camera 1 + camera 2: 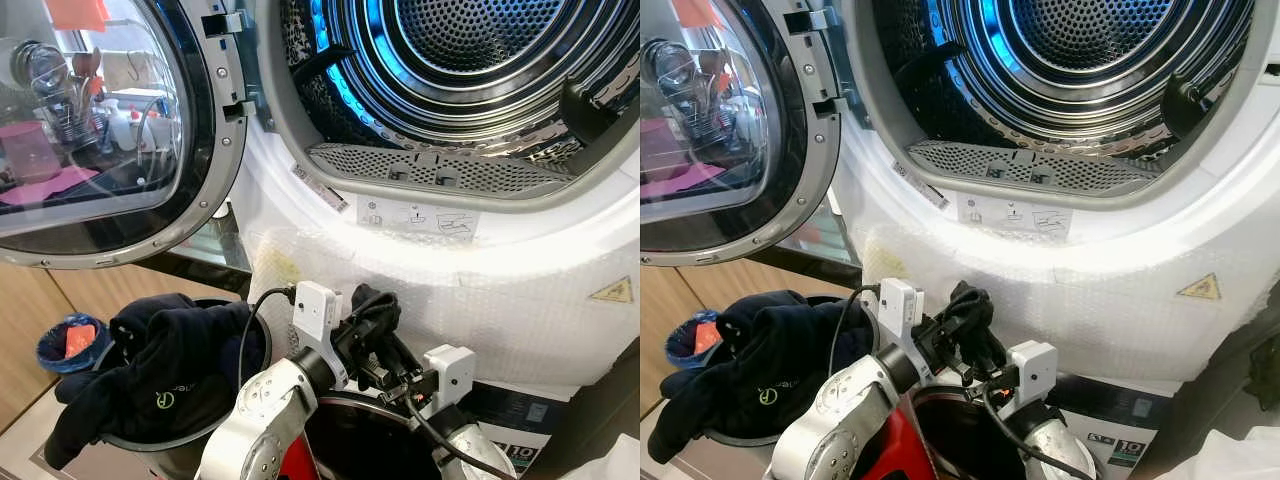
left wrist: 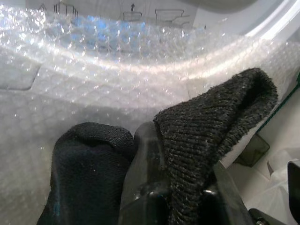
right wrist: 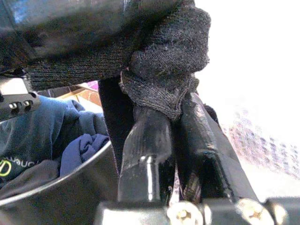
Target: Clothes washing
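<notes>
Pinching one black knit sock (image 1: 372, 303) between them, left gripper (image 1: 375, 335) and right gripper (image 1: 392, 372) both look clamped on it, apparently staging a lift into the open drum (image 1: 470, 60).

Washer drum (image 1: 470, 60) ahead, door (image 1: 100, 130) open leftward — clothes basket (image 1: 160, 375) below it
</notes>
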Robot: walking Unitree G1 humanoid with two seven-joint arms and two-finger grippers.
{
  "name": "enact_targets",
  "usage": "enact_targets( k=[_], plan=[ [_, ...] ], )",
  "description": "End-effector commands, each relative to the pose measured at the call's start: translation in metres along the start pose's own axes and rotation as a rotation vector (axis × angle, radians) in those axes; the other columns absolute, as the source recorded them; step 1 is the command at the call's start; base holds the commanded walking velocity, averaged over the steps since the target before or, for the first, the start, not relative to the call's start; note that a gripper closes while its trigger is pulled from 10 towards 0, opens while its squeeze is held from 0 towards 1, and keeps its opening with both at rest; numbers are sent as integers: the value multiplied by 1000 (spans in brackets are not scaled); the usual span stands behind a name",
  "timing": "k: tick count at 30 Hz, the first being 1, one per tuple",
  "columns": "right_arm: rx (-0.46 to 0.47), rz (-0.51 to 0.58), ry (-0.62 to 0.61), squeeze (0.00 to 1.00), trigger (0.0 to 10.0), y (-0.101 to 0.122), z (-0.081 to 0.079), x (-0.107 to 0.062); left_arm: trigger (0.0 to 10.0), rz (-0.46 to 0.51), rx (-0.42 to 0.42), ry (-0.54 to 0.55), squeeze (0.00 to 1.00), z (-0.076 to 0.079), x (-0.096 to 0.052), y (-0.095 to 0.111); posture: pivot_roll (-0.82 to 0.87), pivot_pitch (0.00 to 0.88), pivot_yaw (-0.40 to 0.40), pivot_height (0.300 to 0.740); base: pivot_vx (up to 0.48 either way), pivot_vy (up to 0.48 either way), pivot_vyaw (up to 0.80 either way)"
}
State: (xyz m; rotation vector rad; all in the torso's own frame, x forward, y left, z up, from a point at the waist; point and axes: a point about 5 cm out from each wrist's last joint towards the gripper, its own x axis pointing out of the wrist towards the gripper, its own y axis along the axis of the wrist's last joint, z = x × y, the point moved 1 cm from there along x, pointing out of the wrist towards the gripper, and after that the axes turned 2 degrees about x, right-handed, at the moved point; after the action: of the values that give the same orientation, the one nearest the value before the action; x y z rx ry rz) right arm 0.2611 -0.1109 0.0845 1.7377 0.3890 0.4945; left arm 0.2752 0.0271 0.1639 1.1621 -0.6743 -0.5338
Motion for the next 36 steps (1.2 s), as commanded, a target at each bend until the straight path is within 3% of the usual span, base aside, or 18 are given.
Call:
enact_targets(
  k=[1,8,9,10,11,20,27,32,35,36],
  plan=[
    [-6,36,18,0,0,10,-2,1,10000,-24,30,6,0,-1,-2,-1,-40,0,65,740,0,0,0],
    [-14,27,8,0,0,10,6,-3,10000,-42,39,-2,0,-2,-5,-3,-42,0,64,740,0,0,0],
    [-13,29,8,0,0,11,5,-2,10000,-47,38,-9,102,-1,-5,-4,-42,0,64,740,0,0,0],
    [-13,30,9,0,0,11,5,-1,10000,-49,40,-12,400,-1,-5,-5,-42,0,64,740,0,0,0],
    [-11,32,11,0,0,11,3,-1,10000,-46,35,-19,1000,0,-6,-5,-43,0,65,740,0,0,0],
    [-6,37,13,0,0,11,2,0,10000,-62,36,-63,1000,3,-9,-6,-42,0,68,740,0,0,0],
    [-19,47,-7,0,0,15,10,-2,10000,-120,115,-117,1000,1,-20,-5,-44,0,71,740,0,0,0],
    [-36,34,25,0,0,20,19,-6,10000,-142,252,-137,1000,0,-28,2,-36,0,68,740,0,0,0],
    [-40,20,42,0,0,21,21,-7,10000,-141,276,-140,1000,0,-30,4,-33,0,67,740,0,0,0],
    [-41,12,52,0,0,21,23,-8,10000,-143,287,-144,333,1,-32,4,-31,0,66,740,0,0,0]
  ],
)
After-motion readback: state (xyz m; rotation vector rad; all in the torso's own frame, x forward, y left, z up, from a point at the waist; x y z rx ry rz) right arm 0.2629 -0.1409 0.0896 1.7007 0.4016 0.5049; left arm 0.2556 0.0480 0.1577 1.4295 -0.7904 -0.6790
